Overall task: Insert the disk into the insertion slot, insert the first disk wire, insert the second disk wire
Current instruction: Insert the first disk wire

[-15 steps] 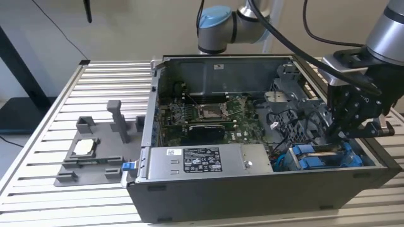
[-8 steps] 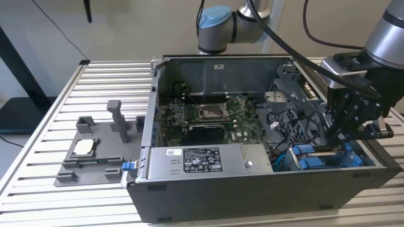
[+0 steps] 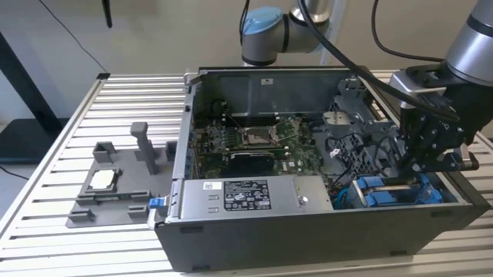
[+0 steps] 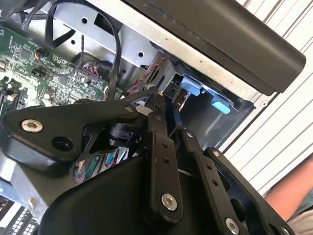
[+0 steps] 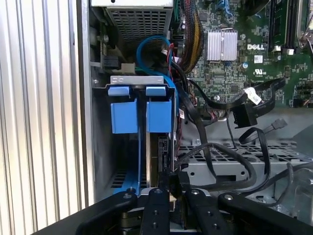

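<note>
1. disk (image 5: 160, 149) seated on edge in the insertion slot (image 5: 142, 79), exterior view's right, near corner.
2. gripper (image 5: 172, 185) clenched, seemingly on a small dark plug (image 5: 167, 174).
3. disk is stiff, fragile; hold its blue frame (image 5: 159, 117).

Ribbed metal table (image 3: 138, 98) before a plain, seemingly beige wall (image 3: 170, 34)

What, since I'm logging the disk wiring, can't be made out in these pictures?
Label of the disk: first wrist view, edge-on inside the insertion slot.
Its wire sockets: first wrist view, behind the gripper.
Slot interior: exterior view, behind the case's near wall.
Disk behind its blue tabs: second wrist view, covered by the gripper.
</note>
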